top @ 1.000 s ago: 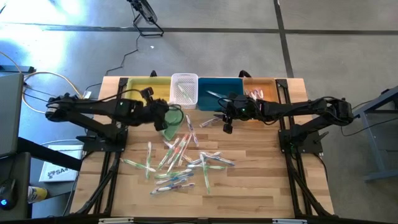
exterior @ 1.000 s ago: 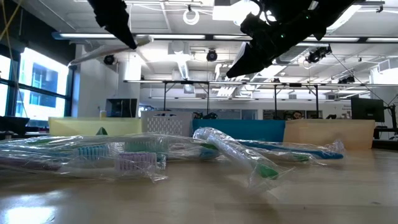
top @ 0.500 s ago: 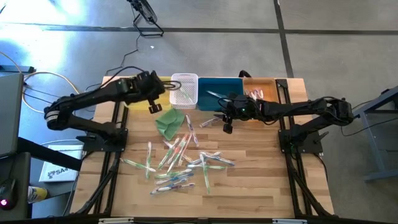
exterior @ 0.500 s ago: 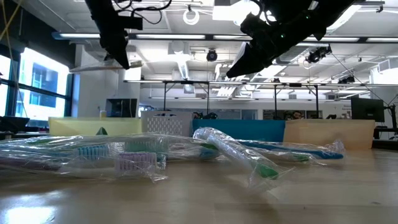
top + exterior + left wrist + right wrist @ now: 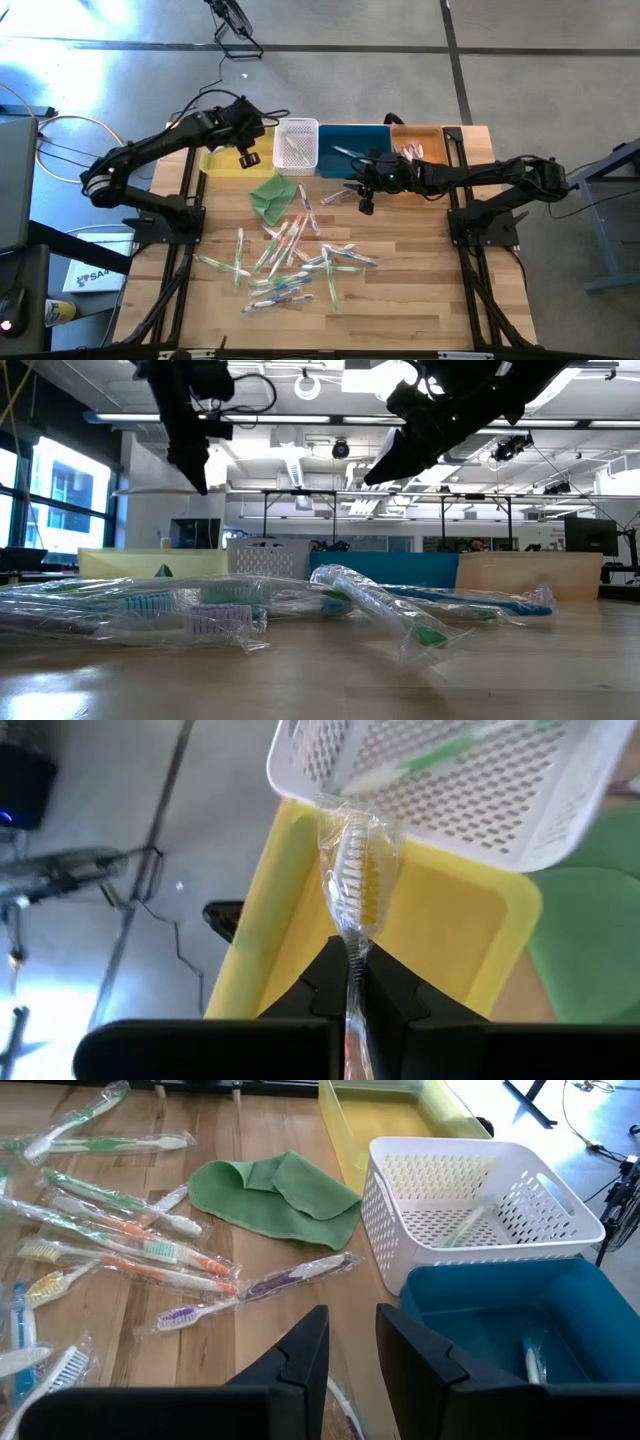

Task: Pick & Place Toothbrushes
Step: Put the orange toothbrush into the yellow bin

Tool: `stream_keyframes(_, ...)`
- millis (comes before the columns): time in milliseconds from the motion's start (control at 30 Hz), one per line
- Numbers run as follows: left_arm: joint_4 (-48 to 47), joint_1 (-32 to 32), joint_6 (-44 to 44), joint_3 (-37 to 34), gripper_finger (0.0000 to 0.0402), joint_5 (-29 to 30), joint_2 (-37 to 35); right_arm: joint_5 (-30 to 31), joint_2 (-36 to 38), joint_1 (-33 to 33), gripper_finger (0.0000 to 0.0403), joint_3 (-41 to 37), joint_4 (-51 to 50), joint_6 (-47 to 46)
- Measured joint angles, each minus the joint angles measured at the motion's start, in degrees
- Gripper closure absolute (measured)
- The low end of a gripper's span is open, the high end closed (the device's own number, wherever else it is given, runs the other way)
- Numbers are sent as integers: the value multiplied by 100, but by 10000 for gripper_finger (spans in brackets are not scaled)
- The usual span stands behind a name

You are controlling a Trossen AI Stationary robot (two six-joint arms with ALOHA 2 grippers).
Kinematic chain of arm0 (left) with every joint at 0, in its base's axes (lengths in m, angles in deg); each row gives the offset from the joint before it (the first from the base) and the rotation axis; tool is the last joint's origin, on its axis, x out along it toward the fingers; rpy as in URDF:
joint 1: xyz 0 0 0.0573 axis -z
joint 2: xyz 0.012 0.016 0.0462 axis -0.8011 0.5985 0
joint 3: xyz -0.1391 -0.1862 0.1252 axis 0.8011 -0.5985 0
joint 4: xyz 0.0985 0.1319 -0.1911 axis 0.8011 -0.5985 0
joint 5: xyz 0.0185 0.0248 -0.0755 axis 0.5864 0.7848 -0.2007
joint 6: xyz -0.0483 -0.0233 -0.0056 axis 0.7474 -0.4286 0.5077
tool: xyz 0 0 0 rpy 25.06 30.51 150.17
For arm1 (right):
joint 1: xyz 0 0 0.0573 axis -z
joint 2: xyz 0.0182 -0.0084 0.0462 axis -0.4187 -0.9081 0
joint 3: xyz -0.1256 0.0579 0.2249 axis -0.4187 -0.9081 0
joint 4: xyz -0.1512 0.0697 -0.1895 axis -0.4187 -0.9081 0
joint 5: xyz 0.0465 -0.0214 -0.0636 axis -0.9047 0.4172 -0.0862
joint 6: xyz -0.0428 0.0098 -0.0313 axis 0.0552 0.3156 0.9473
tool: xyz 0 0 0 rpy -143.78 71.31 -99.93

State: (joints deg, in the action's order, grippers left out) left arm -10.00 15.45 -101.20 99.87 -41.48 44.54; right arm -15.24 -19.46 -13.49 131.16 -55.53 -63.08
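Several wrapped toothbrushes (image 5: 285, 255) lie scattered mid-table, beside a folded green cloth (image 5: 273, 195). My left gripper (image 5: 247, 157) hangs over the yellow bin (image 5: 218, 158) at the far left. It is shut on a yellow toothbrush (image 5: 355, 880) in a clear wrapper. My right gripper (image 5: 365, 203) hovers in front of the blue bin (image 5: 352, 150), its fingers (image 5: 305, 1345) parted, with bare table showing in the gap. A purple toothbrush (image 5: 260, 1288) lies just ahead of it. My left gripper pinches the wrapped yellow toothbrush between its two fingers at the neck (image 5: 352, 952), just behind the bristle head. The fingers slant down from the table's left side, and the brush runs along them. Its head (image 5: 356, 870) sticks out past the tips, clear above the yellow bin.
Along the far edge stand the yellow bin, a white basket (image 5: 296, 143) holding a green brush, the blue bin holding one brush, and a tan bin (image 5: 418, 143) with pink ones. Bare wood (image 5: 420, 290) lies near and to the right of the pile.
My left gripper has swung from above the green cloth toward the table's far edge, ending over the yellow bin beside the white basket. It stays shut on the yellow toothbrush. The cloth now shows uncovered.
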Motion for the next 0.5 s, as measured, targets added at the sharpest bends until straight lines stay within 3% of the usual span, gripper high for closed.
stream_keyframes(167,179,-432,2,-114,392,-162,279,0,0,-2,324,0,0,1)
stream_keyframes(500,1600,-1119,-437,-1093,391,-1074,398,0,0,-1,324,0,0,2)
